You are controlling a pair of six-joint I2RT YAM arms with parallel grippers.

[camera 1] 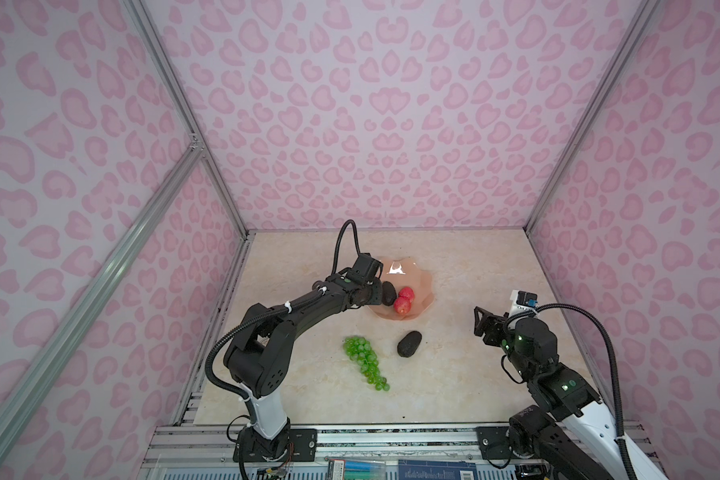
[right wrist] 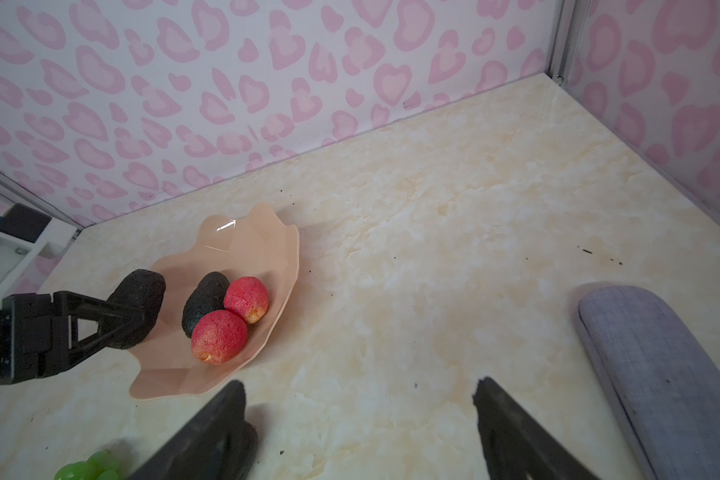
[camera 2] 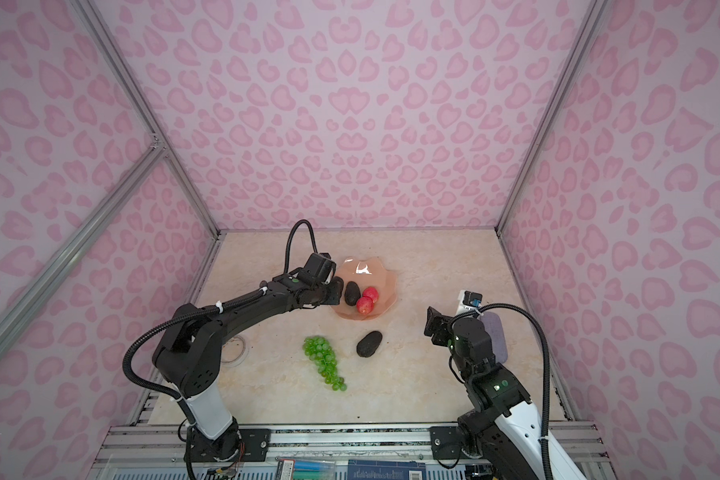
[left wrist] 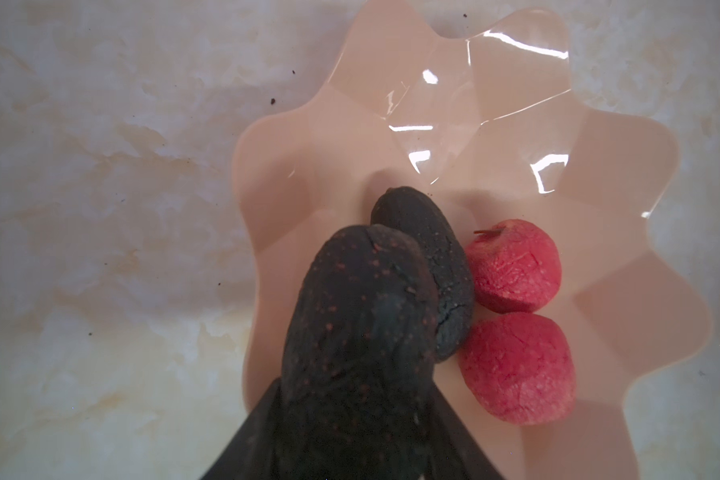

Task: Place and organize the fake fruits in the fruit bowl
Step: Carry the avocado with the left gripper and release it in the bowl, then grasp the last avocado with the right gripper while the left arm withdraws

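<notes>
The peach fruit bowl holds one black avocado and two red apples. My left gripper is opening around a second avocado, just above the bowl's left rim. A third avocado and the green grapes lie on the table in front of the bowl. My right gripper hangs open and empty to the right.
A lavender oblong object lies by the right arm. A beige tape roll sits partly under the left arm. Pink patterned walls enclose the marble table on three sides.
</notes>
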